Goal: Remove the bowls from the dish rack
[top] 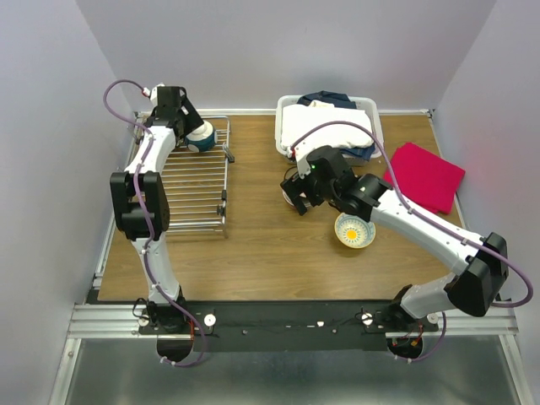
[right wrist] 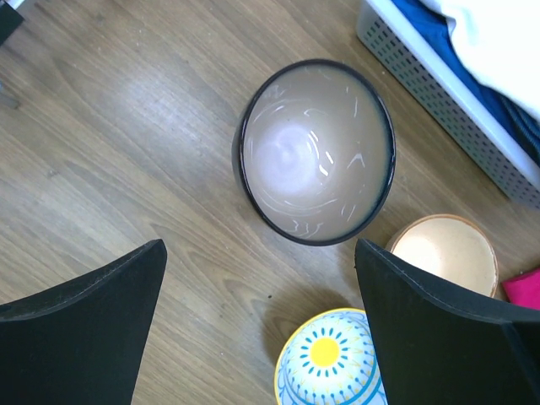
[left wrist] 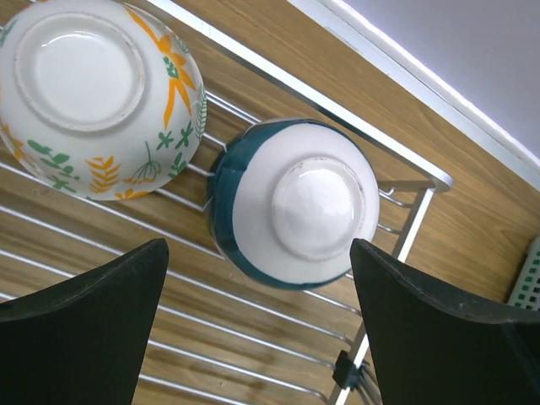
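While your left tool (left wrist: 257,253) and right tool (right wrist: 260,249) both stand open, the inverted blue bowl (left wrist: 295,202) sits on the rack (top: 194,194) beneath the left; probably glazed ceramic, rigid, slick, brittle: pinch its flared wall evenly.

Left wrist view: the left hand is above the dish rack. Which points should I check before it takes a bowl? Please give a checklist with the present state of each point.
1. Left hand open: ok.
2. Dark blue bowl lined up between its fingers: ok.
3. This bowl lies upside down on the dish rack: ok.
4. Free gap to the leaf-patterned bowl beside it: cannot tell, they are very close.
5. Height of the hand over the bowl: cannot tell.
6. Right hand open and holding nothing, over the dark-rimmed bowl: ok.
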